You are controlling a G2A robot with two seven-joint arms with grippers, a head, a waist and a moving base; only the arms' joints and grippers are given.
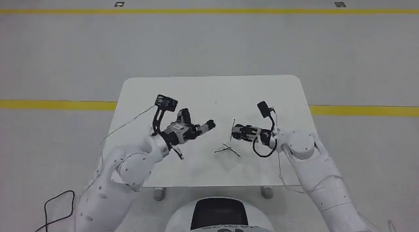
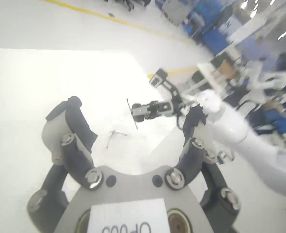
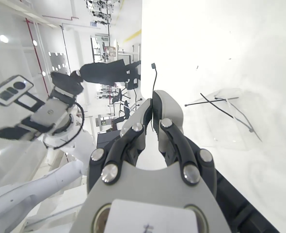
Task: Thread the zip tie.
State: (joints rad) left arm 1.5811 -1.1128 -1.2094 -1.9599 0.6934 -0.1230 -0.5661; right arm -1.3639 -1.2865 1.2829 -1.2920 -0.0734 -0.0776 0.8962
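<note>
Smooth white rounded arms (image 1: 134, 166), left gripper (image 2: 134, 107) was grey metal with frayed black tape (image 2: 83, 132) over its fingers (image 2: 49, 132), right gripper (image 3: 152, 99) had pale grey fingers, black links (image 3: 179, 137), silver screws (image 3: 191, 172), white printed labels (image 2: 128, 215), black cables (image 1: 263, 152) looped at the wrists.

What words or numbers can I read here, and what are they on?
Left gripper, white sticker: upside-down letters, cut off at the edge, partly readable as "OP00".
Right gripper, white label: one cut-off mark, unreadable.
Black plastic zip tie in the right gripper, white table: no print.
</note>
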